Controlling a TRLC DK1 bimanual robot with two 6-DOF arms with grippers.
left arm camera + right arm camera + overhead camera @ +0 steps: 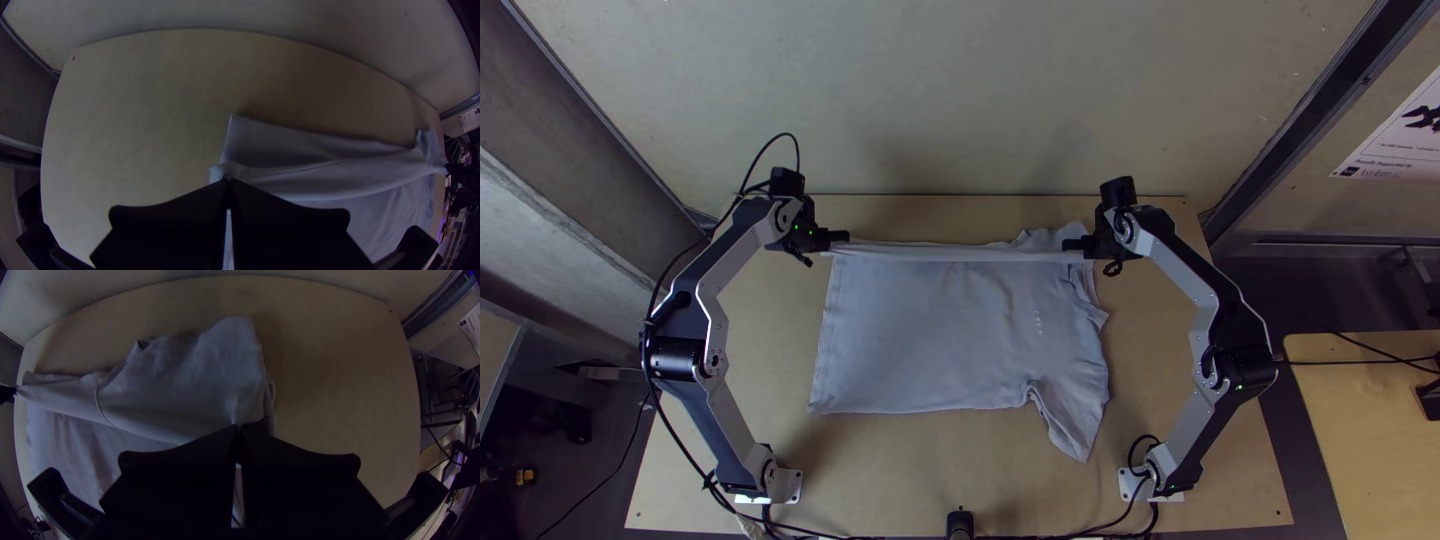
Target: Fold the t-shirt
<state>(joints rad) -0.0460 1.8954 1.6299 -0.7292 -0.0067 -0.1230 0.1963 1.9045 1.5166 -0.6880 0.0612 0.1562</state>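
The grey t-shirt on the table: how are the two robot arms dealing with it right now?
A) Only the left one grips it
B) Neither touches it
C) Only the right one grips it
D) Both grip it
D: the left gripper and the right gripper each have cloth of the t-shirt pinched between their closed fingers.

Passing room above near table, shirt as barrier, apparently raised, between left claw and right claw

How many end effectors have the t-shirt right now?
2. Left end effector: pinching the t-shirt at the hem end of its far side. Right end effector: pinching it toward the shoulder end.
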